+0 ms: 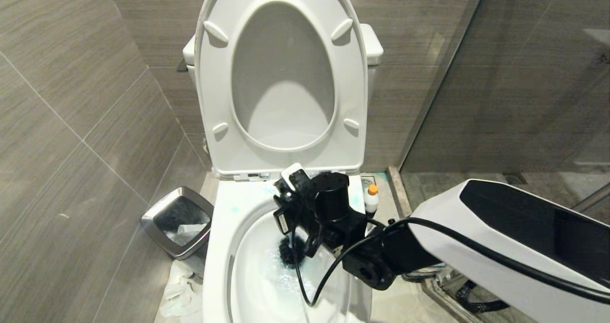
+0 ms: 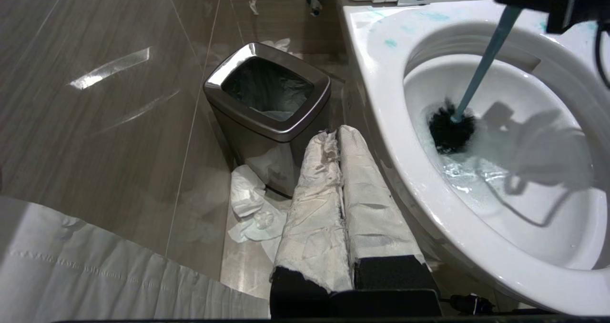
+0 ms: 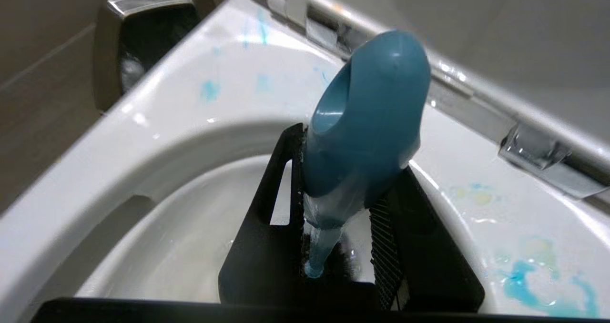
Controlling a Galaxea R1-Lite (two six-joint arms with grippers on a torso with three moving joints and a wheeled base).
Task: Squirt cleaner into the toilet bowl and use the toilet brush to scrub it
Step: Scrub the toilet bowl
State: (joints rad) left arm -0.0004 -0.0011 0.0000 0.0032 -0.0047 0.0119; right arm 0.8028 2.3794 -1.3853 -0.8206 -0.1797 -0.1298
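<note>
The toilet brush is clamped by the right tool; its shaft slants down to the bristles inside the toilet bowl, below the tool.

The floor is laid with grey-brown tiles. A square steel bin, lined with a dark bag, is stood on it just beside the toilet bowl. Crumpled white paper is scattered on the tiles at the foot of the bin, touching its base. On the other side of the bowl, a small white bottle with an orange cap is set upright, close to the glass partition.
</note>
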